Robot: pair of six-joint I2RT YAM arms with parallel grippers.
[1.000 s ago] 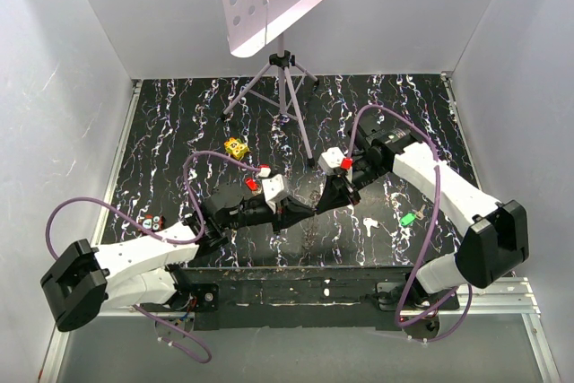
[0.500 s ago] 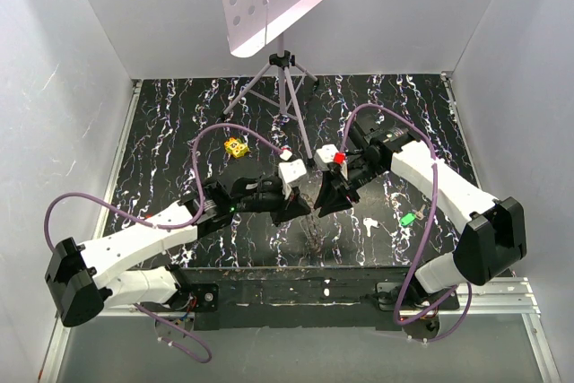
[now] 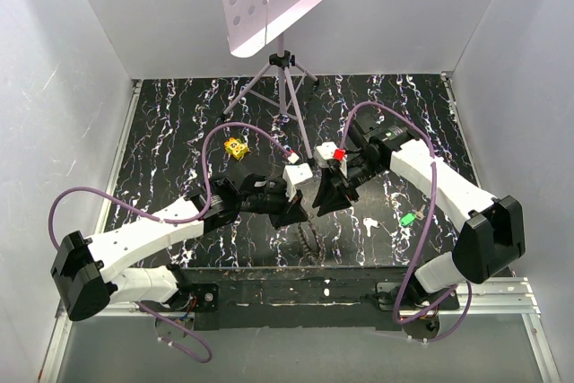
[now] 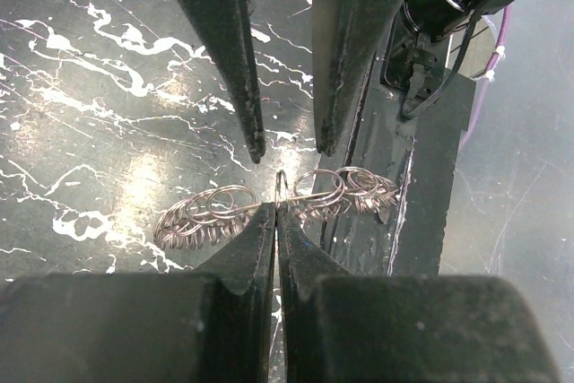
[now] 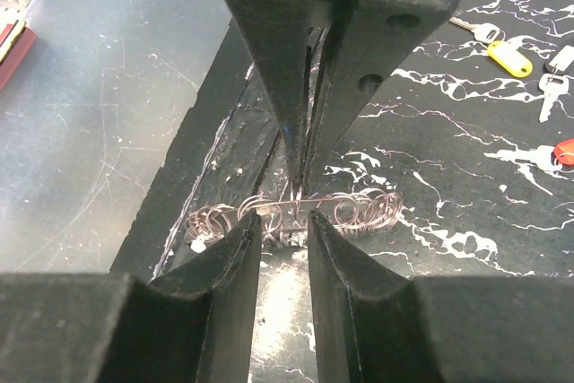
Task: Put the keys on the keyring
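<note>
At the centre of the black, white-veined marbled tabletop (image 3: 179, 123), two white-and-black arms meet tip to tip. The left gripper (image 4: 277, 208) is pinched fully closed on the grey metal keyring (image 4: 206, 217) with a jagged, looped edge, low in the centre of the overhead view. The right gripper (image 5: 284, 219) faces it, fingers slightly apart and gripping nothing. A small green-headed key (image 3: 408, 219) lies towards the right. A yellow-headed key (image 5: 509, 57) lies at the upper right of the right wrist view.

The keyring (image 3: 307, 238) is over the near centre of the desk (image 3: 170, 132), between the left end effector (image 3: 299, 213) and the right end effector (image 3: 317, 210). One key (image 3: 408, 219) lies to the right, and the block (image 3: 236, 147) lies left of centre.
</note>
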